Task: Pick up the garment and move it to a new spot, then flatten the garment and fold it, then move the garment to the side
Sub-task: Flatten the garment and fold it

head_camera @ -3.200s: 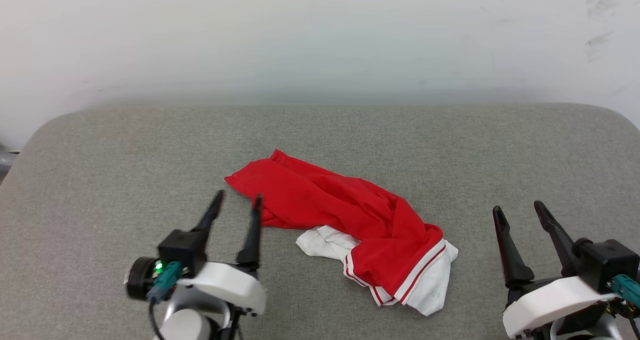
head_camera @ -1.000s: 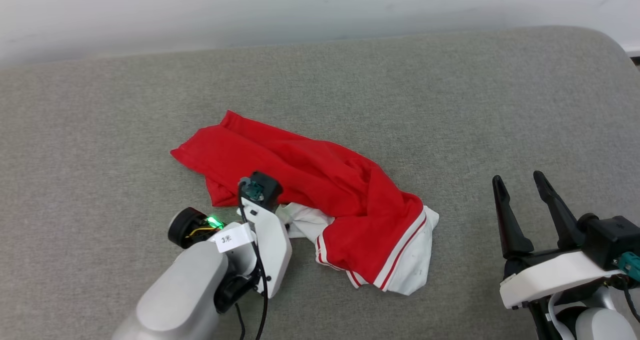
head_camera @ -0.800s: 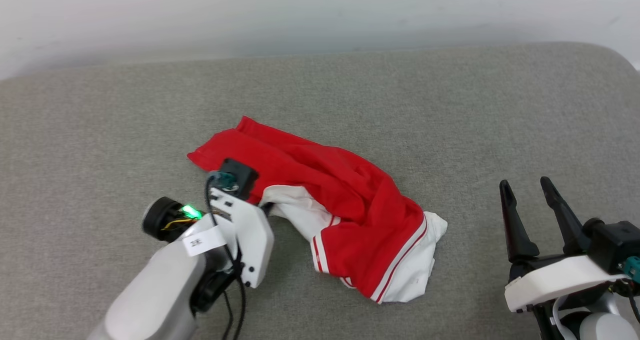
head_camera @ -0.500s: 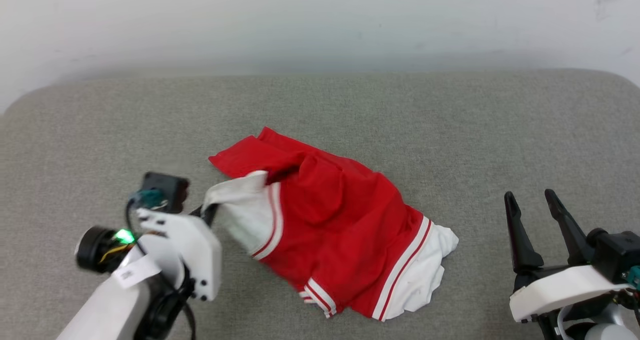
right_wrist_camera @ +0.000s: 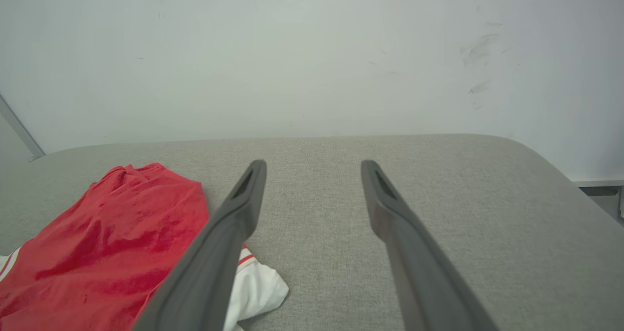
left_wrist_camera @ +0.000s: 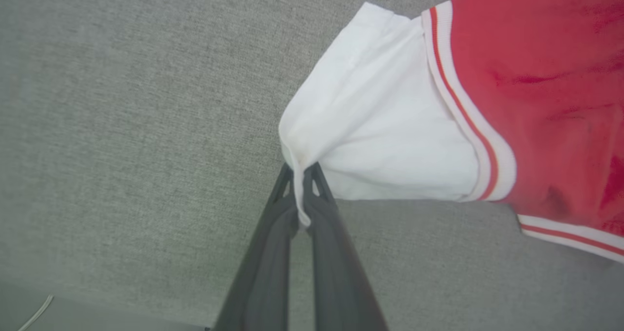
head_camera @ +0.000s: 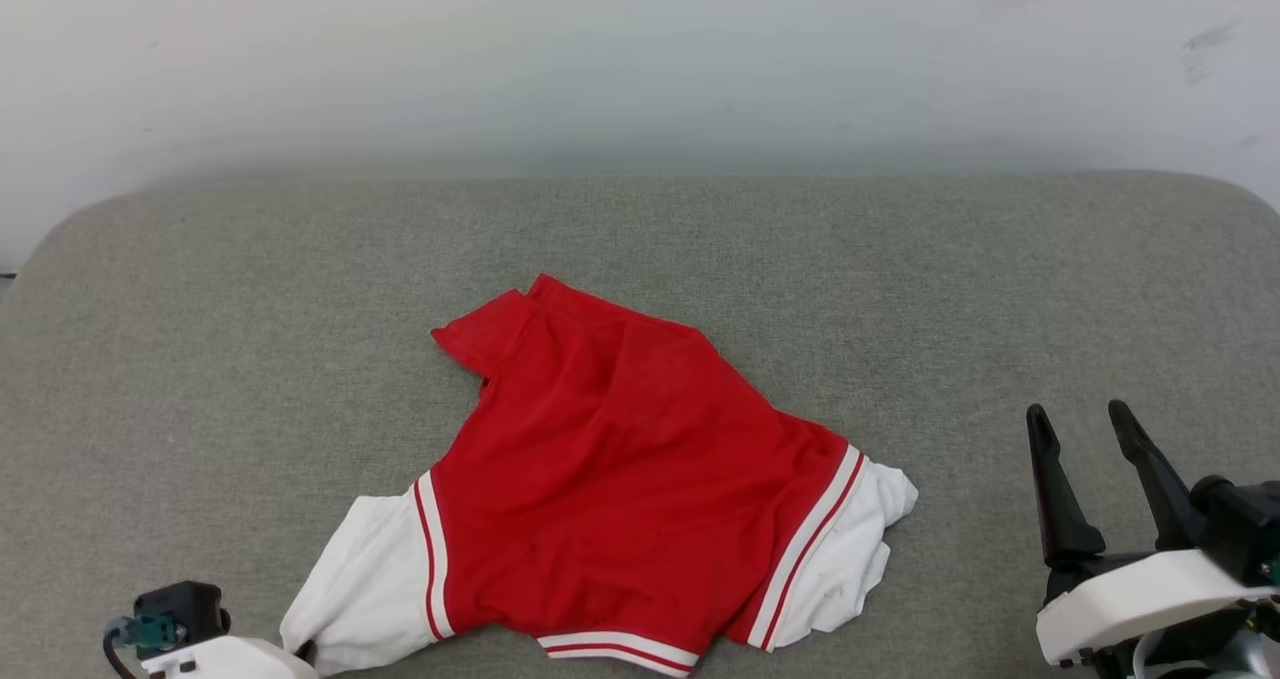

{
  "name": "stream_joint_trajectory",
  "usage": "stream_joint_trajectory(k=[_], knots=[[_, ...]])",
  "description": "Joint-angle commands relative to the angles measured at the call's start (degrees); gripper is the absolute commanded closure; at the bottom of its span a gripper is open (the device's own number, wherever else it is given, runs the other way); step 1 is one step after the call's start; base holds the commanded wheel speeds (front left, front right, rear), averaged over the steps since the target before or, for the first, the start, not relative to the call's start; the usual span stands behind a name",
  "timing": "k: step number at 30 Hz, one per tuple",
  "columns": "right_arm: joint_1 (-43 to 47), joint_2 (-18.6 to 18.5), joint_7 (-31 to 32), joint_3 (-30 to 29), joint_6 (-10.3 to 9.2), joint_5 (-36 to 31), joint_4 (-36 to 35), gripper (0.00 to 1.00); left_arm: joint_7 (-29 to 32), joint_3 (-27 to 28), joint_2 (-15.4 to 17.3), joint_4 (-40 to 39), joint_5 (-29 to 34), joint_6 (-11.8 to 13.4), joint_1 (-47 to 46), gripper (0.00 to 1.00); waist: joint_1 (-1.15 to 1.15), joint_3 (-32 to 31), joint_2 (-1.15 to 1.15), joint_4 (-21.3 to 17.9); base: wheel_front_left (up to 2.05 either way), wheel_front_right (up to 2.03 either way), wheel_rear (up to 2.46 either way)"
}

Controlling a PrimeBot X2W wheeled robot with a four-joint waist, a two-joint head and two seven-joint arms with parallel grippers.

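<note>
The garment (head_camera: 620, 459), a red T-shirt with white sleeves and striped trim, lies partly spread in the middle of the grey padded table (head_camera: 200, 309). One white sleeve (head_camera: 360, 579) is stretched toward the near left corner. In the left wrist view my left gripper (left_wrist_camera: 300, 175) is shut on that sleeve's (left_wrist_camera: 380, 126) bunched edge, just above the table. In the head view its wrist (head_camera: 180, 629) sits at the bottom left. My right gripper (head_camera: 1077, 414) stands open and empty right of the garment (right_wrist_camera: 122, 223), jaws well apart (right_wrist_camera: 314, 165).
A pale wall (head_camera: 640, 59) runs behind the table's far edge. The table's rounded right corner (right_wrist_camera: 531, 150) is near my right gripper, with bare grey surface (head_camera: 950, 289) between it and the shirt.
My left gripper closed on the white sleeve and pulled it toward the near left, unrolling the crumpled shirt into a flatter spread. The head camera shifted. The right gripper stayed open.
</note>
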Motion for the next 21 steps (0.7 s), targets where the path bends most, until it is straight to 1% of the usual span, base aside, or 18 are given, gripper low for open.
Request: stream_joint_trajectory(k=[1,5,6,7,11,16,20,21], knots=[[0.81,0.07,0.27,-0.09,-0.04,-0.31,-0.37,0.00,-0.93,0.00,-0.56,0.95,-0.16,-0.60,0.22,1.00,0.01,-0.28,0.00,-0.11,0.00,0.00,0.00],[1.64,0.07,0.93,-0.36,-0.04,-0.35,-0.89,0.00,-4.08,-0.37,-2.83,3.87,-0.67,-2.27,-0.99,1.00,0.01,-0.99,0.00,-0.40,0.00,0.00,0.00],[1.89,0.07,1.23,-0.48,-0.04,-0.41,-1.00,0.00,-4.72,-0.27,-3.10,4.73,-0.71,-2.52,-1.44,0.52,0.01,-1.17,0.00,-0.48,0.00,0.00,0.00],[2.08,0.07,1.41,-0.56,-0.04,-0.38,-1.13,0.00,-5.47,-0.28,-3.30,5.36,-0.49,-2.84,-1.84,0.00,0.01,-1.38,0.00,-0.56,0.00,0.00,0.00],[2.92,0.07,2.30,-0.88,-0.04,-0.47,-1.64,0.00,-10.14,-0.40,-3.82,6.47,1.34,-4.27,-3.79,0.00,0.01,-2.54,0.00,-0.87,0.00,0.00,0.00],[3.63,0.07,3.33,-1.23,-0.04,-0.34,-2.49,0.00,-18.21,-0.44,-3.76,5.15,5.17,-5.43,-6.20,0.00,0.01,-3.21,0.00,-1.26,0.00,0.00,0.00],[4.11,0.07,4.33,-1.86,-0.04,0.00,-2.65,0.00,-24.78,-0.77,-3.88,3.27,8.47,-5.87,-7.77,0.00,0.01,-3.49,0.00,-1.39,0.00,0.00,0.00],[4.11,0.07,4.33,-1.86,-0.04,0.00,-2.65,0.00,-24.78,-0.77,-3.88,3.27,8.47,-5.87,-7.77,0.00,0.01,-3.49,0.00,-1.39,0.00,0.00,0.00]])
